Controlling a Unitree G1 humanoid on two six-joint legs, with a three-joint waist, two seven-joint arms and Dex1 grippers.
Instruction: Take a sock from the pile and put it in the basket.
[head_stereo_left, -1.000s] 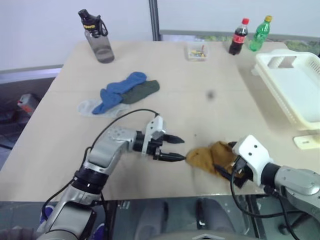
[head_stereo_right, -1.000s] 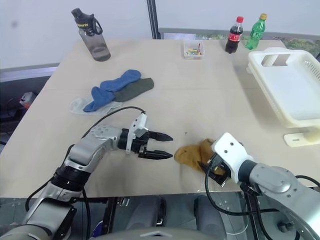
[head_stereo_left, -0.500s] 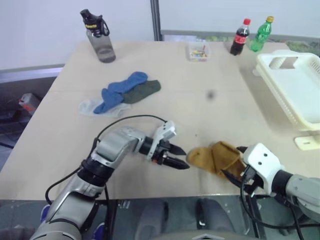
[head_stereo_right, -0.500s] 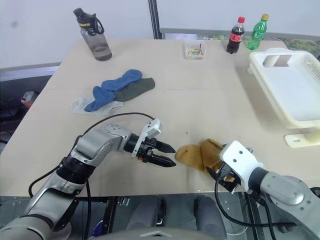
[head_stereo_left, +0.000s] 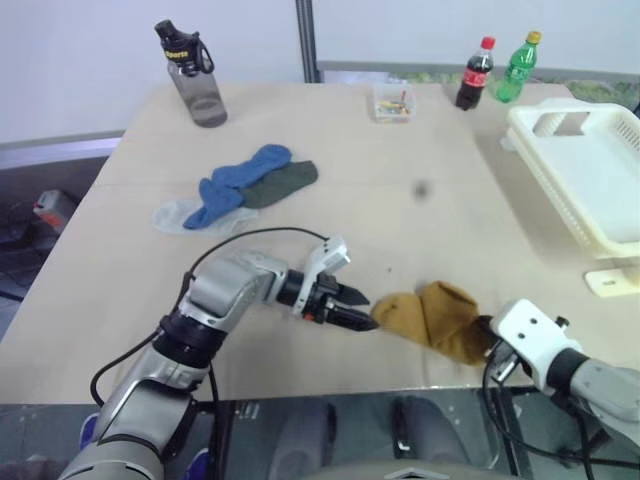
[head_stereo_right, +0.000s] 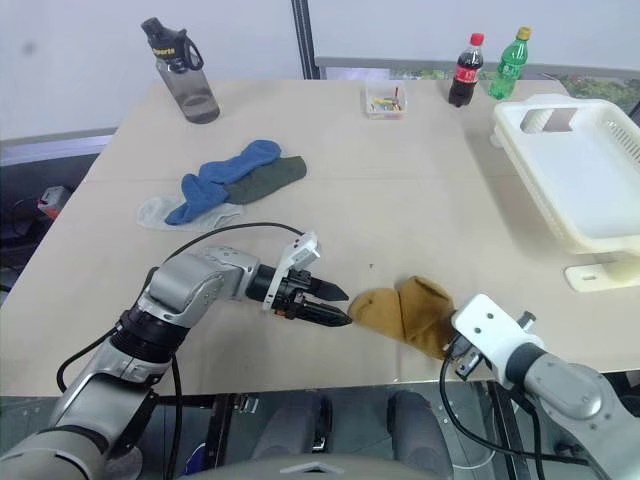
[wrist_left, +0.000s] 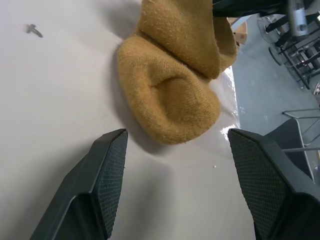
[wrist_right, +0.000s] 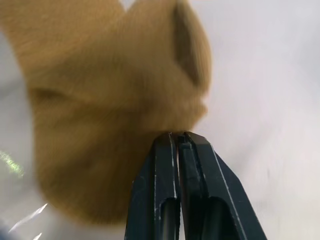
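A mustard-yellow sock (head_stereo_left: 435, 318) lies folded near the table's front edge, apart from the pile (head_stereo_left: 240, 188) of blue, dark green and pale socks at the back left. My left gripper (head_stereo_left: 366, 311) is open, its fingers (wrist_left: 107, 165) spread just short of the sock's left end (wrist_left: 170, 100). My right gripper (wrist_right: 178, 136) is shut, its tips pressed together against the sock's right edge; I see no fabric between them. The cream-white basket (head_stereo_left: 575, 107) stands at the far right.
A grey water bottle (head_stereo_left: 190, 72) stands at the back left. At the back are a small clear box (head_stereo_left: 392, 101), a cola bottle (head_stereo_left: 473, 74) and a green bottle (head_stereo_left: 515, 66). A small white piece (head_stereo_left: 612, 280) lies below the basket. The table's front edge runs close to the sock.
My right gripper has shut and drawn back to the right, toward the table's edge. The left wrist has rolled while staying at the sock's left end.
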